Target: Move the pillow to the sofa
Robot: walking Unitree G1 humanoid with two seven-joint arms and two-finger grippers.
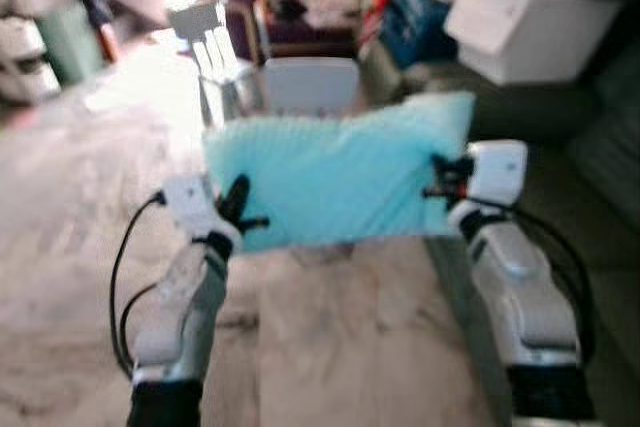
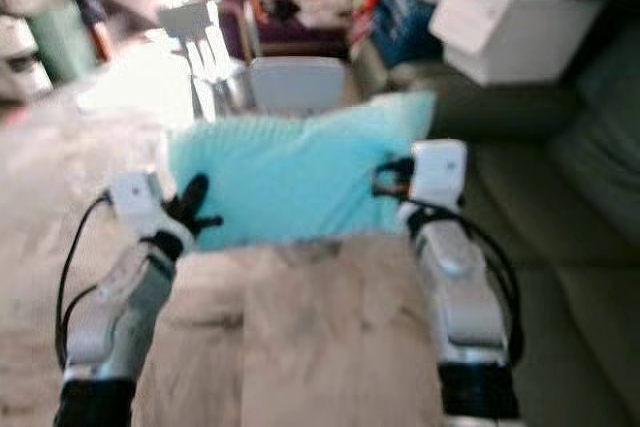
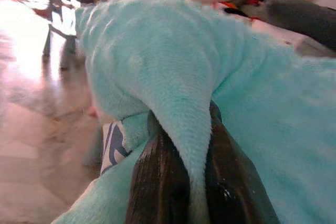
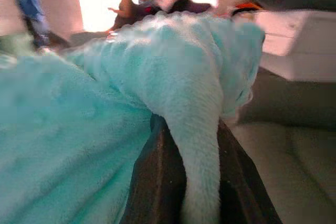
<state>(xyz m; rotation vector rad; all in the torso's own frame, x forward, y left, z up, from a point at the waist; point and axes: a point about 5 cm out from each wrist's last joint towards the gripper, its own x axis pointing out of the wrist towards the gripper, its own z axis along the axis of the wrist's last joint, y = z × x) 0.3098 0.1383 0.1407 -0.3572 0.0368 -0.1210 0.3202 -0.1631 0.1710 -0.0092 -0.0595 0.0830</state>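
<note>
Just left of the sofa (image 1: 600,167), your pillow (image 1: 340,182) hangs between both hands — left hand (image 1: 240,212) and right hand (image 1: 445,179) each pinched tight on an edge.

You had a pale marbled floor (image 1: 330,347) below, a white chair (image 1: 205,37) standing on it, a dark sofa (image 1: 600,177) alongside.
</note>
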